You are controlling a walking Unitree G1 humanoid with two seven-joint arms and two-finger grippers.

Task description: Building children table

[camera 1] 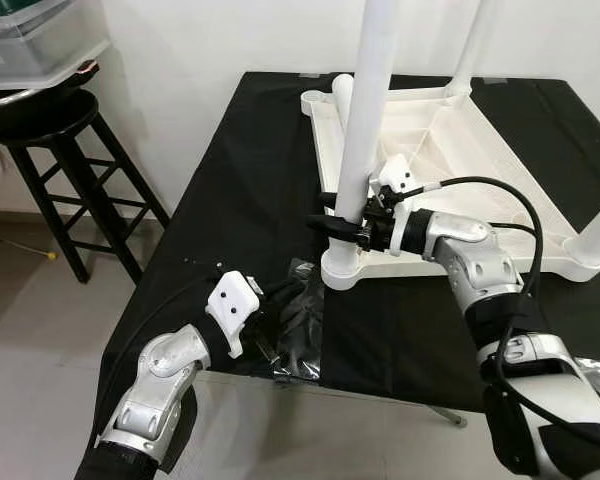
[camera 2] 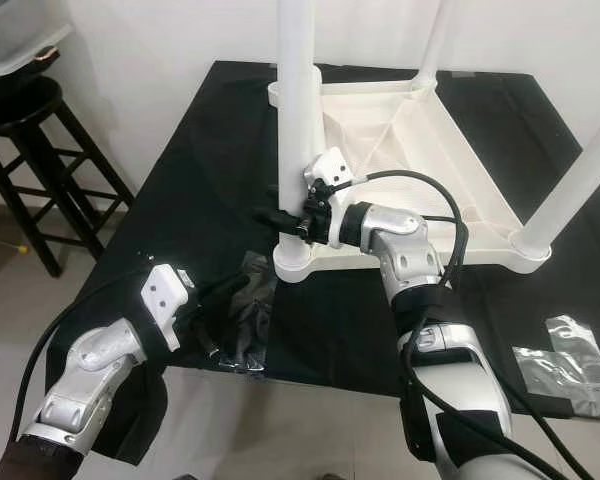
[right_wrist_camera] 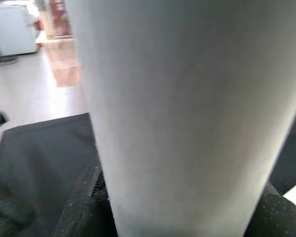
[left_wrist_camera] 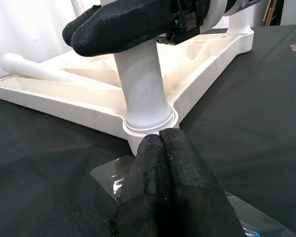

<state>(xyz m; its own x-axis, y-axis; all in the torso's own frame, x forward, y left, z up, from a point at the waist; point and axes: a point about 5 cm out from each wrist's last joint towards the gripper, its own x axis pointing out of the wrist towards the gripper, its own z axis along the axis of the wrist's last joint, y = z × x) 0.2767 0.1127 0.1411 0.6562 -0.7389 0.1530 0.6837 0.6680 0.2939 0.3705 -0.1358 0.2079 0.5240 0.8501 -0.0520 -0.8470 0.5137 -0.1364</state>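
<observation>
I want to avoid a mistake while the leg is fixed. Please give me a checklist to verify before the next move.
1. Right gripper closed around near white leg: ok.
2. Leg standing upright in corner socket: ok; fully seated: cannot tell.
3. Left gripper shut, resting on clear plastic bag, away from leg: ok.
4. White tabletop lying upside down on black cloth: ok.
5. Loose leg still lying inside tabletop: not ok.

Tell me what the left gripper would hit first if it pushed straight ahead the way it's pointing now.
Most likely the round corner socket of the upturned white table, where the near leg stands. The left gripper, jaws shut, points straight at it. Depth is hard to judge.
</observation>
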